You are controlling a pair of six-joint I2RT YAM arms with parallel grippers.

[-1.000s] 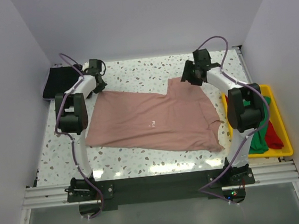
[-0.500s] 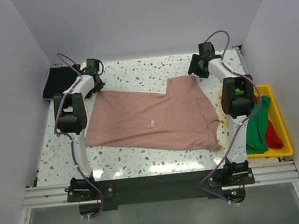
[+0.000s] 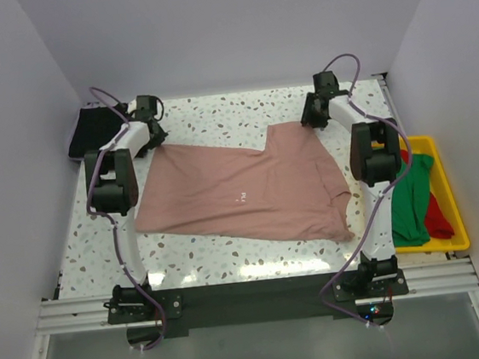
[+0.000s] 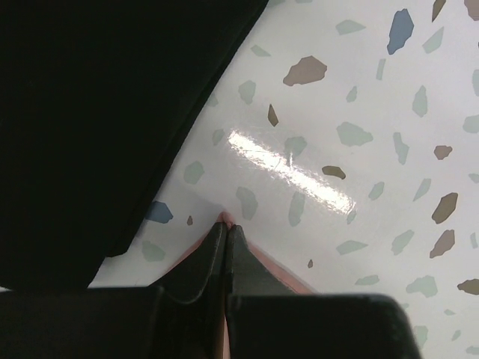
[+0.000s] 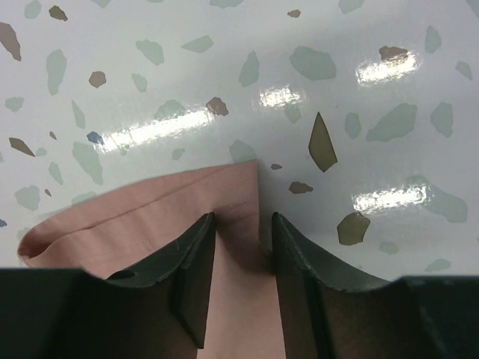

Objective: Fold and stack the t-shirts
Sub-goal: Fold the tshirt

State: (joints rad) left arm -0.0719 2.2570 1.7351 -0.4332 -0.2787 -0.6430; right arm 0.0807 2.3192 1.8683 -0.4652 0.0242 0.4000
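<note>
The dusty-pink t-shirt [image 3: 249,191] lies spread on the speckled table, small white print on its chest. My left gripper [image 3: 151,136] is shut on the shirt's far left corner; in the left wrist view a pink tip [image 4: 224,219] pokes out past the closed fingertips [image 4: 213,247]. My right gripper [image 3: 312,117] is open over the shirt's far right corner, and the pink hem [image 5: 187,206] lies between its fingers [image 5: 198,258]. A black t-shirt [image 3: 93,130] lies folded at the far left, also in the left wrist view [image 4: 97,112]. Green [image 3: 409,204] and red [image 3: 439,214] shirts sit in the bin.
A yellow plastic bin [image 3: 454,200] stands at the table's right edge beside the right arm. White walls close in the table at the back and sides. A metal rail runs along the near edge [image 3: 251,294].
The right arm has swung left and straightened, its gripper staying near the shirt's far right corner. The left gripper and the shirt have hardly moved.
</note>
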